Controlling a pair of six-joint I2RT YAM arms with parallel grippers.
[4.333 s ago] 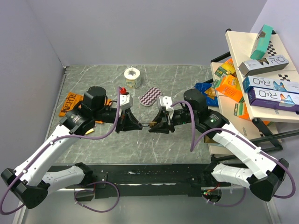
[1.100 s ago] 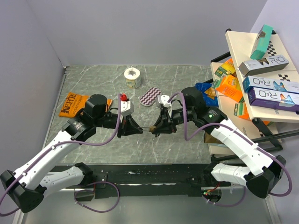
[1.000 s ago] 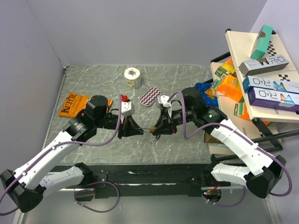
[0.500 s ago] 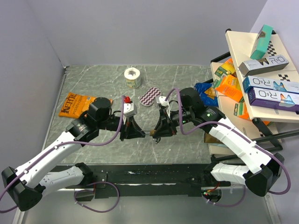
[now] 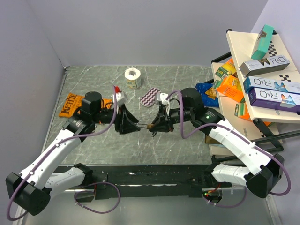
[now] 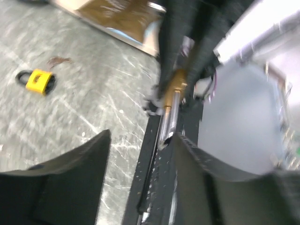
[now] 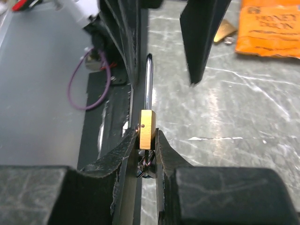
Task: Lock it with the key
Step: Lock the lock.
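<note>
While the padlock (image 7: 146, 135) sits pinched in the right gripper (image 7: 146, 146) over mid-table (image 5: 178, 84), its shackle (image 7: 148, 82) pokes between the left gripper's (image 6: 140, 143) spread fingers. I judge these should close squarely on the steel, without twisting.

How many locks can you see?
2. A brass lock is pinched in the right gripper; a little yellow lock lies on the table. More may be hidden.
</note>
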